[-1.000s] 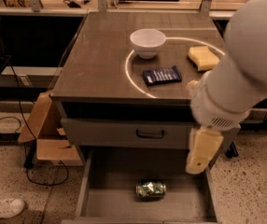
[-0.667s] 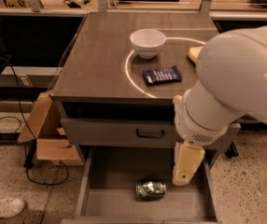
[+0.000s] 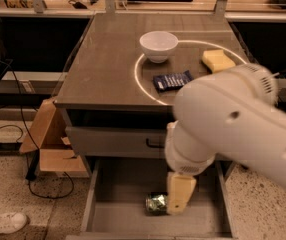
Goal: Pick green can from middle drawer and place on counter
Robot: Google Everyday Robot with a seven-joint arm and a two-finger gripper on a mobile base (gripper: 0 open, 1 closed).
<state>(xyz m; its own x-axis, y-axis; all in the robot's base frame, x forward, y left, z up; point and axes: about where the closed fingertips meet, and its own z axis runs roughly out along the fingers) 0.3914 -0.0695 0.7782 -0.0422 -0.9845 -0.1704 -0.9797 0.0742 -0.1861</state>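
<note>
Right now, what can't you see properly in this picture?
Camera view:
green can: right end hidden behind the gripper, which hangs low in the middle drawer.
middle drawer: front cut off by the bottom edge; back right corner covered by the arm.
counter: front right corner hidden by the arm.

counter (image 3: 108,69): bowl (image 3: 158,45), packet (image 3: 172,80), sponge (image 3: 218,60); drawer (image 3: 118,219): green can (image 3: 156,203), pincer (image 3: 175,208) beside

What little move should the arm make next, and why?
Probably ease the gripper across and down onto the green can: the can lies on the floor of the open middle drawer, and the gripper hangs right beside it.
</note>
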